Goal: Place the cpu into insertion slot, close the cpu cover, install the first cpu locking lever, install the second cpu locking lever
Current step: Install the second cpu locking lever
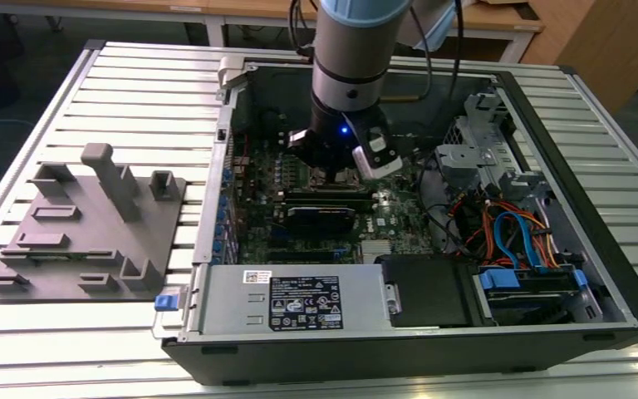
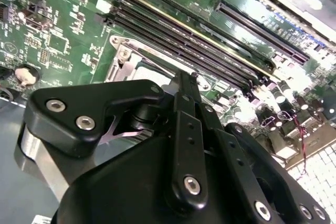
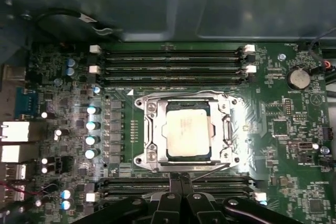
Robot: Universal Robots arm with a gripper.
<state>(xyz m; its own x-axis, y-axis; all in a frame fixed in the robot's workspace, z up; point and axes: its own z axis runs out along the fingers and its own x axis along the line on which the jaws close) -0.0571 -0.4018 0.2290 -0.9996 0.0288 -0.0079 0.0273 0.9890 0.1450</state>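
In the first wrist view the cpu (image 3: 188, 135), a square chip with a silver-grey top, lies flat in the insertion slot (image 3: 229, 157) at the middle of the green motherboard. The cpu cover (image 3: 157, 129), a silver frame, lies down around it. One thin wire lever (image 3: 184, 96) runs along the slot's far side. A second lever (image 3: 212, 171) slants out from the near corner toward my fingertips. My gripper (image 3: 181, 181) is shut, its black tips just beside the slot's near edge. The gripper (image 2: 187, 80) also hangs over the slot (image 2: 128, 59) in the second wrist view.
The motherboard (image 1: 296, 241) sits inside an open black computer case (image 1: 618, 274). Long black memory slots (image 3: 170, 59) flank the socket on both sides. A drive cage with orange and blue cables (image 1: 507, 233) stands at the exterior view's right. A grey fixture block (image 1: 86, 224) lies outside, left.
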